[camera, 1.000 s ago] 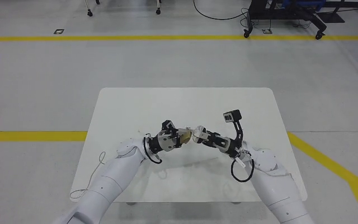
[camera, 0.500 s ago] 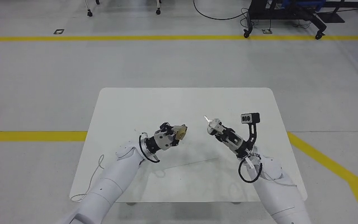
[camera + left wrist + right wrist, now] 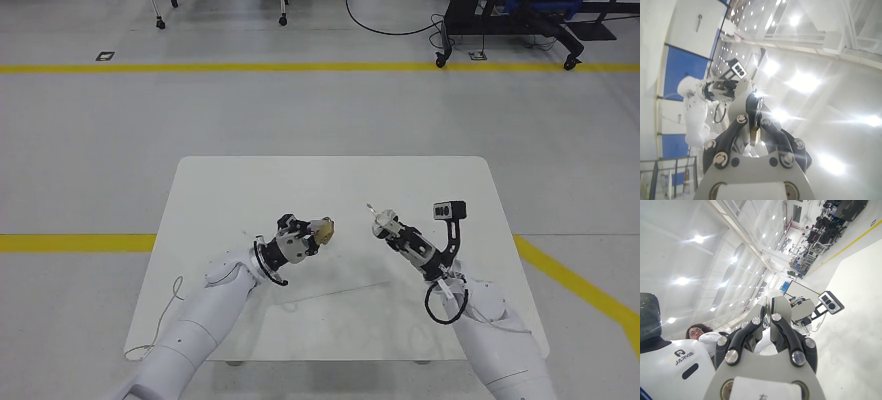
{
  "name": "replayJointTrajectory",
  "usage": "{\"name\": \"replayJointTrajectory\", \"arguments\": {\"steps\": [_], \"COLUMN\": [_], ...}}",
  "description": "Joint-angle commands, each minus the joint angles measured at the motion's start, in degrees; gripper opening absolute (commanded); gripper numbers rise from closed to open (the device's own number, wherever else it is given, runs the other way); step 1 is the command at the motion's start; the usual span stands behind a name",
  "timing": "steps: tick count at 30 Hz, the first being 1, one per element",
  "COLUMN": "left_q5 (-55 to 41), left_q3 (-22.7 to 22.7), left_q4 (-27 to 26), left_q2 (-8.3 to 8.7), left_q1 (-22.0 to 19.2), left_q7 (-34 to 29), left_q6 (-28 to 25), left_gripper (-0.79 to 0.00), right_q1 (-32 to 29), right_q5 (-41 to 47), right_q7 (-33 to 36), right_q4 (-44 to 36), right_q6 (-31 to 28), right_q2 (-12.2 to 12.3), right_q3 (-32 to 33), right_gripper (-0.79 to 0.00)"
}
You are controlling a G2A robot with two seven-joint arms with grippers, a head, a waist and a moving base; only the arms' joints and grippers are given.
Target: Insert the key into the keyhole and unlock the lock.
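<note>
Two tools above white counter [image 3: 250, 190], well apart. Left tool [image 3: 316, 233]: clamped on brass lock [image 3: 754, 134], held clear of counter. Right tool [image 3: 379, 222]: closed on key [image 3: 370, 210], thin silver tip protruding.

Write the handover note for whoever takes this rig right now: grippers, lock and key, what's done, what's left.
Left gripper: fingers shut on the lock, held above the table.
Right gripper: fingers shut on the key, also held above the table.
Lock and key are apart, with a clear gap between them. The key is not in the lock.
Done: both things are in hand.
Left: line the key up with the lock, insert it and turn. Whether the lock is already open cannot be told.
</note>
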Motion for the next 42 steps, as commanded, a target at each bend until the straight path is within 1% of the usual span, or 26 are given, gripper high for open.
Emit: {"name": "replayJointTrajectory", "arguments": {"steps": [1,2,4,6,9,11,12,15,26,28,29,32,36,40,42], "left_q5": [3.8,4.8,6.6,9.0,10.8,16.1,16.4,18.6,18.6,19.7,19.0,19.1,20.8,22.5,22.6], "left_q3": [-0.7,-1.0,-1.6,-1.8,-1.8,-1.2,-0.8,0.2,0.2,0.1,-0.4,-1.2,-1.1,-0.1,0.1], "left_q4": [-0.9,-1.8,-4.0,-5.7,-7.3,-7.4,-7.7,-7.7,-7.7,-8.8,-9.4,-11.1,-12.1,-11.9,-11.4], "left_q2": [0.51,0.68,0.96,1.15,1.07,1.09,0.91,0.50,0.50,0.58,0.59,0.65,0.43,0.00,-0.23], "left_q1": [-0.2,-0.2,-0.1,0.0,-0.5,-1.9,-2.0,-2.8,-2.8,-2.0,-1.5,-0.7,-1.0,-1.9,-2.4], "left_q7": [6.0,7.6,9.8,12.1,14.4,16.8,16.6,17.2,17.2,18.9,19.9,22.1,25.1,26.3,26.3], "left_q6": [0.0,0.5,0.6,0.4,1.2,-1.2,-1.7,-2.9,-2.9,-3.1,-2.5,-1.6,0.1,2.2,3.0], "left_gripper": [-0.785,-0.785,-0.785,-0.785,-0.785,-0.785,-0.785,-0.785,-0.785,-0.785,-0.785,-0.785,-0.785,-0.785,-0.785], "right_q1": [-1.4,-2.6,-4.7,-6.4,-7.4,-7.4,-7.2,-6.8,-6.8,-6.8,-6.8,-8.0,-8.4,-8.7,-8.9], "right_q5": [-13.2,-16.4,-20.8,-22.3,-20.9,-20.6,-21.4,-21.3,-21.3,-21.3,-21.3,-13.3,-8.7,-8.3,-9.5], "right_q7": [-8.6,-11.1,-14.0,-15.3,-13.9,-12.5,-12.6,-12.4,-12.4,-12.4,-12.4,-13.2,-16.5,-18.0,-19.5], "right_q4": [-3.8,-6.5,-10.9,-14.3,-17.2,-18.1,-18.4,-19.6,-19.6,-19.6,-19.6,-20.0,-20.7,-21.4,-21.9], "right_q6": [4.9,7.8,13.2,17.9,22.3,24.6,25.6,26.9,26.9,26.9,26.9,29.6,35.5,36.4,36.7], "right_q2": [0.3,0.3,0.4,0.5,0.4,0.4,0.4,0.3,0.3,0.3,0.3,-0.1,-0.5,-0.7,-0.7], "right_q3": [1.4,1.4,1.8,1.9,1.2,0.6,0.6,0.3,0.3,0.3,0.3,0.2,0.2,0.1,0.0], "right_gripper": [-0.785,-0.785,-0.785,-0.785,-0.785,-0.785,-0.785,-0.785,-0.785,-0.785,-0.785,-0.785,-0.785,-0.785,-0.785]}}
